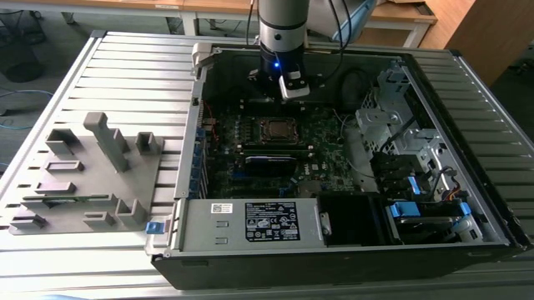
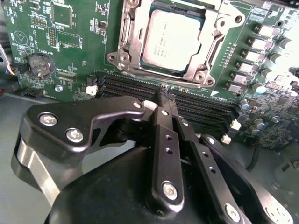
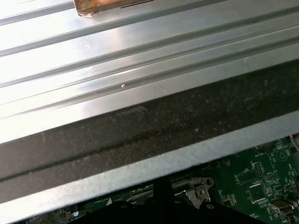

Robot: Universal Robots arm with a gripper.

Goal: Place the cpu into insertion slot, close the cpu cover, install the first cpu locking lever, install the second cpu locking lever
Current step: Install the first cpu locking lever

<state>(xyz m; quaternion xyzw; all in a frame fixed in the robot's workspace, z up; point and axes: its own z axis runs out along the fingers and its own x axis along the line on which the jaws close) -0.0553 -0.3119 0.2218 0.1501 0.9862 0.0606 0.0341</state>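
The cpu (image 2: 174,38), a flat silver-grey square, lies in the insertion slot (image 1: 279,129) in the middle of the green motherboard. The cpu cover (image 2: 130,44), a silver frame with a square window, lies flat around the chip. My gripper (image 2: 165,94) hangs above the board's far edge, short of the socket and over the black memory slots (image 2: 201,109). Its black fingers (image 2: 161,135) meet at the tips with nothing between them. In the exterior view the gripper (image 1: 291,95) hangs from the arm just behind the socket. A corner of the socket's metal bracket (image 3: 197,191) shows in the first wrist view.
The open computer case (image 1: 194,156) lies on a slatted metal table (image 1: 134,75). A labelled grey power-supply box (image 1: 250,222) fills the near side, with drive bays and cables (image 1: 401,137) on the exterior view's right. A grey fixture rack (image 1: 84,175) stands on the exterior view's left.
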